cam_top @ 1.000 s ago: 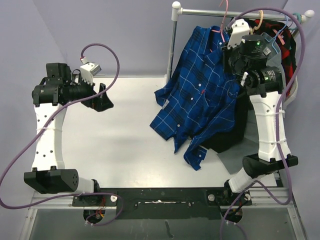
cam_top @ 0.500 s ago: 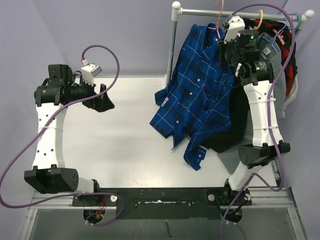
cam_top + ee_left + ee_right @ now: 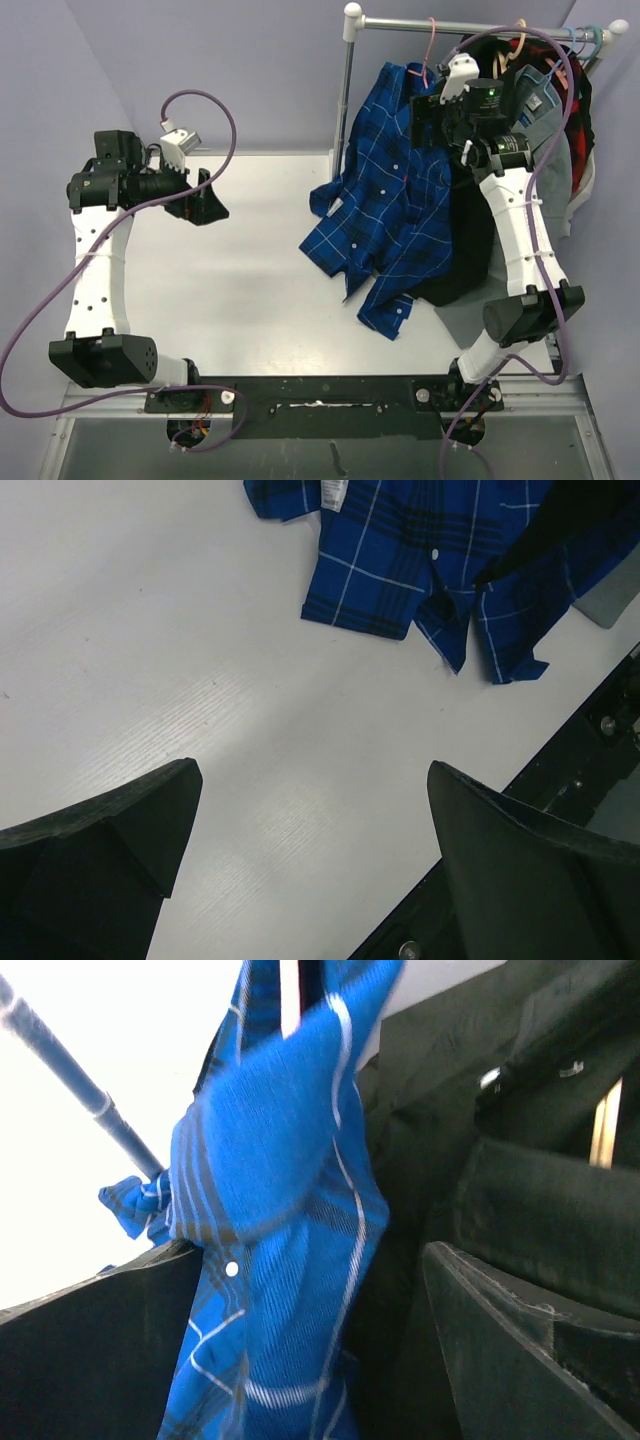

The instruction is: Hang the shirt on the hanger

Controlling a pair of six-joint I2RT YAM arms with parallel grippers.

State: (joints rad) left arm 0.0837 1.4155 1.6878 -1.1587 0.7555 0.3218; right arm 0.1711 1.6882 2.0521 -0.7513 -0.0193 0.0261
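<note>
The royal-blue plaid shirt [image 3: 395, 200] hangs from the pink hanger [image 3: 430, 45], whose hook is over the rack rail [image 3: 480, 24]. The shirt's lower part trails onto the white table [image 3: 240, 260]. My right gripper [image 3: 428, 100] is up at the shirt's collar, open. In the right wrist view its fingers [image 3: 90, 1360] stand wide apart around the loose blue shirt [image 3: 280, 1210], which brushes the left finger. My left gripper [image 3: 205, 195] hovers open over the table at far left, with nothing in it [image 3: 312, 770]. The shirt hem [image 3: 400, 570] shows beyond it.
A black garment [image 3: 470, 240], a grey shirt [image 3: 545, 110] and a red-black plaid garment [image 3: 580, 90] hang on the same rail, behind my right arm. The rack's upright post [image 3: 345, 100] stands left of the shirt. A grey sheet [image 3: 470, 320] lies under the clothes.
My right gripper has opened and moved left and down. The shirt swung left with it and now hangs by the pink hanger. The left arm stayed still.
</note>
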